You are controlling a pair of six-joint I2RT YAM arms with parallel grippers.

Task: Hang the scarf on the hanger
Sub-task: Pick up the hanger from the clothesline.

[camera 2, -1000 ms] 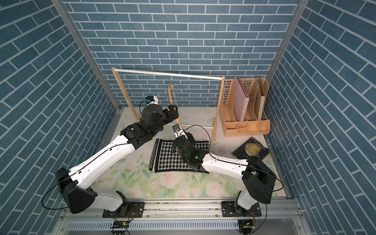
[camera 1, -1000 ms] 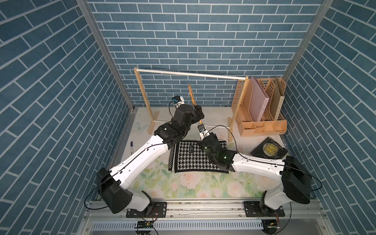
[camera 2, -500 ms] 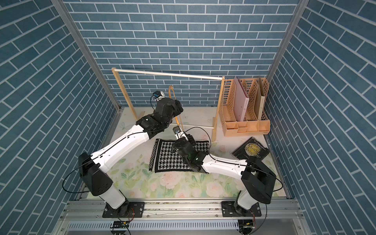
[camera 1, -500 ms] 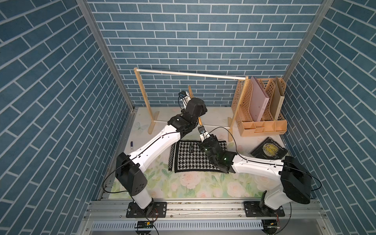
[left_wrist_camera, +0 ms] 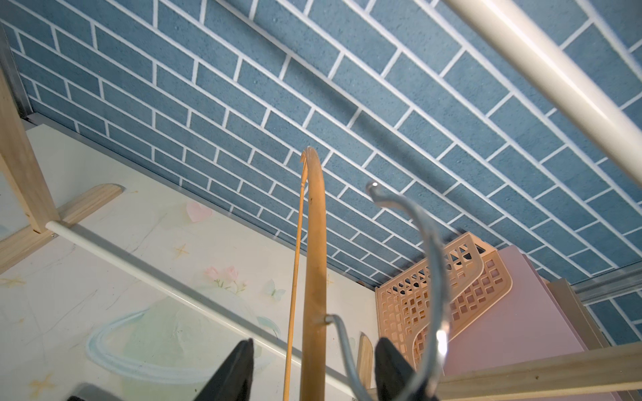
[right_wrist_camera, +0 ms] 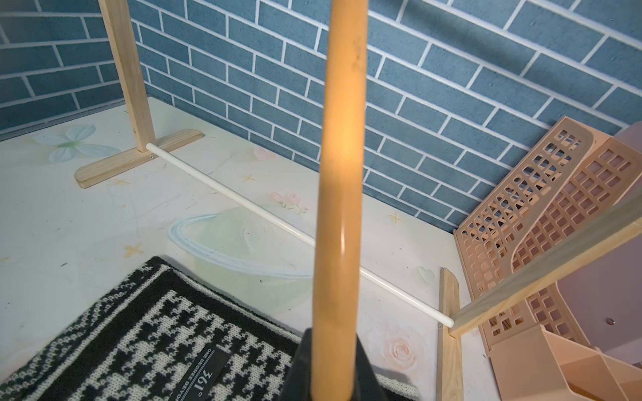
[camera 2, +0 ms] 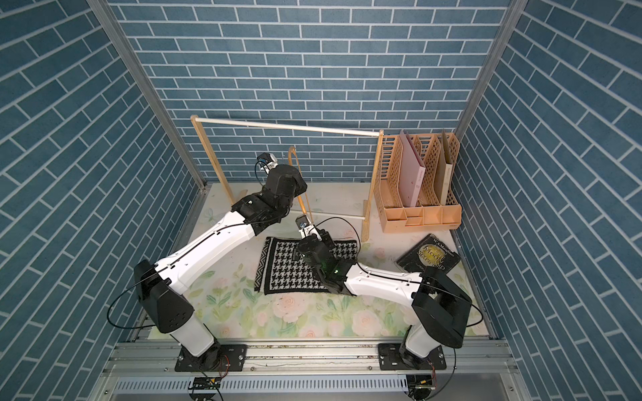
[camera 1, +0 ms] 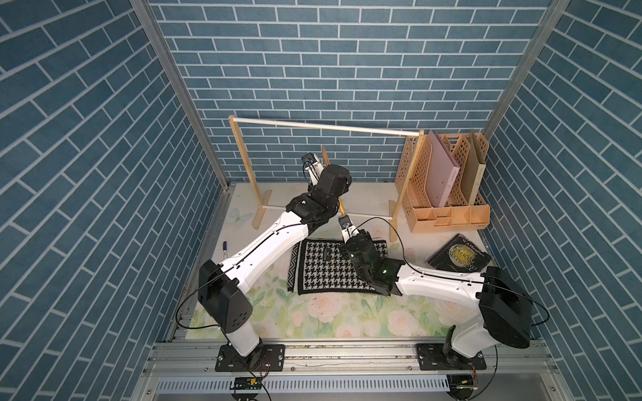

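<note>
The scarf lies flat on the table; the hanger stands upright, pinched in the right gripper; the left gripper sits open astride it, not touching; the file rack holds a pink folder; the hanger's lower end is hidden by the jaws.

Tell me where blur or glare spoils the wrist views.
Right wrist view: the hanger is soft, close to the lens, with a bright streak; the scarf is sharp. Left wrist view: the hanger's metal hook is blurred, with a glare spot.
</note>
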